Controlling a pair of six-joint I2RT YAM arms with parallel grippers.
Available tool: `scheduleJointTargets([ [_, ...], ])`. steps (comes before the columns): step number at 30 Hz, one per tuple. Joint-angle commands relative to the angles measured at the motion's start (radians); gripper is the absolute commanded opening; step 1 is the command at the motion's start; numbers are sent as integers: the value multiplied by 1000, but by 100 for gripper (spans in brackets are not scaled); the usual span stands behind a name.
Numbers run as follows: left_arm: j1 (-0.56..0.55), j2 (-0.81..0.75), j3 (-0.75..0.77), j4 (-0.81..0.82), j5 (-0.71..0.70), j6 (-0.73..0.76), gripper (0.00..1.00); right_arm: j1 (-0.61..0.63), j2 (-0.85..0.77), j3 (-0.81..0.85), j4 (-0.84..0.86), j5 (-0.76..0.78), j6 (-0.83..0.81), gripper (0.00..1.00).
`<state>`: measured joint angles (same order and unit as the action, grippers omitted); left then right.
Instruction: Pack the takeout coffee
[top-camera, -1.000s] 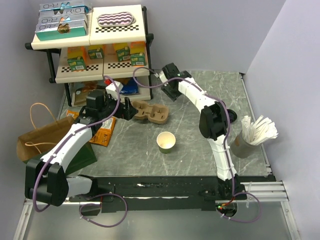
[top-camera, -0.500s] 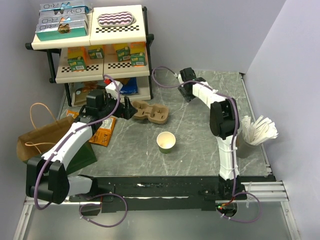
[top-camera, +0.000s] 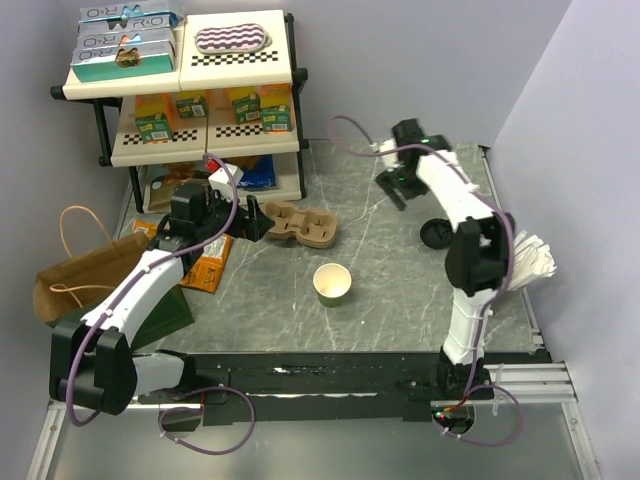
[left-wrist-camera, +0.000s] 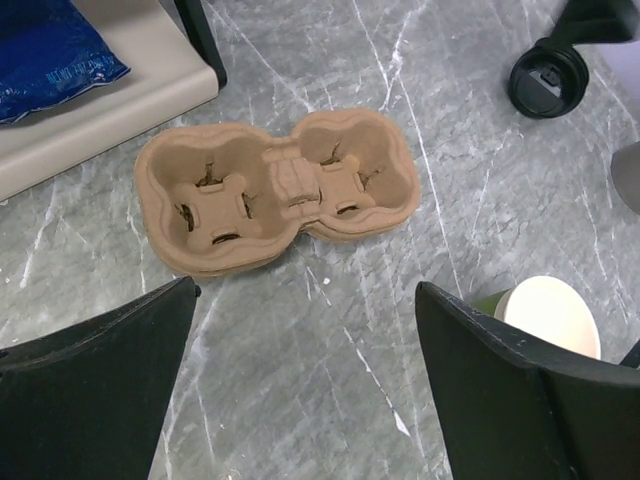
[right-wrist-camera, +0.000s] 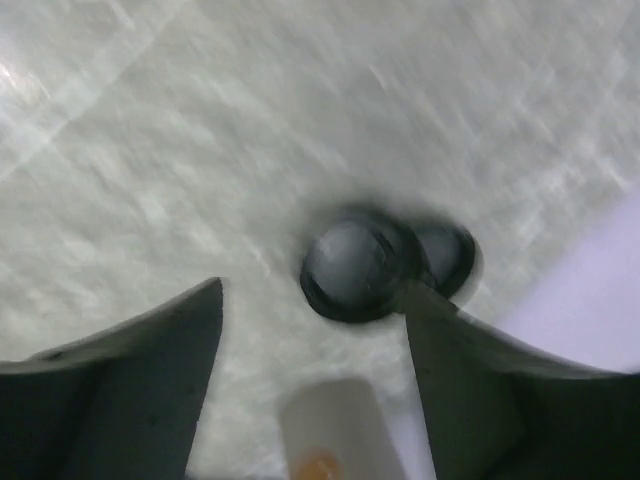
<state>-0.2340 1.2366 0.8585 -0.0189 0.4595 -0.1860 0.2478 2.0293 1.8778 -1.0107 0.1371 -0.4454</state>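
**Cup lidless at mid-table, both sets of fingers empty**

The green cup (top-camera: 332, 284) stands upright and uncovered near the middle of the table (top-camera: 380, 300), a little toward the near edge, with its cream inside showing. It touches nothing. The pulp carrier (top-camera: 300, 224) lies flat toward the far left corner, just in front of the shelf (top-camera: 180, 100), its wells facing up. A black lid (top-camera: 437, 234) rests on the table near the right edge, well apart from the cup. A brown paper bag (top-camera: 85, 275) sits by the left edge.

The left gripper (top-camera: 255, 218) hovers at the carrier's left end. Its fingers (left-wrist-camera: 100, 380) are spread wide and grasp nothing (the left wrist view shows only table between them, with the carrier just beyond).

The right gripper (top-camera: 392, 188) hangs over the far right part of the table, near the lid but not touching it. Its fingers are released with nothing between them (the right wrist view is blurred, and the lid shows only as a dark round smear below).
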Motion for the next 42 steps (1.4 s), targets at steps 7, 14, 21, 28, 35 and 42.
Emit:
scheduleJointTargets([
  [7, 2, -51, -47, 83, 27, -41, 97, -199, -5, -69, -181, 25, -39, 85],
  [14, 2, -54, -44, 68, 19, -29, 97, -235, 28, -78, -170, 48, -44, 48],
  [21, 2, -43, -32, 59, 21, -29, 97, -278, 78, -49, -169, 50, -41, 45],
  [28, 2, -29, -22, 63, 24, -32, 97, -285, 89, -37, -174, 73, -45, 43],
  [35, 2, -19, -26, 70, 25, -40, 97, -289, 112, -2, -198, 61, -52, 43],
  [42, 2, -15, -22, 70, 19, -36, 97, -291, 172, 85, -295, 42, -53, 40],
])
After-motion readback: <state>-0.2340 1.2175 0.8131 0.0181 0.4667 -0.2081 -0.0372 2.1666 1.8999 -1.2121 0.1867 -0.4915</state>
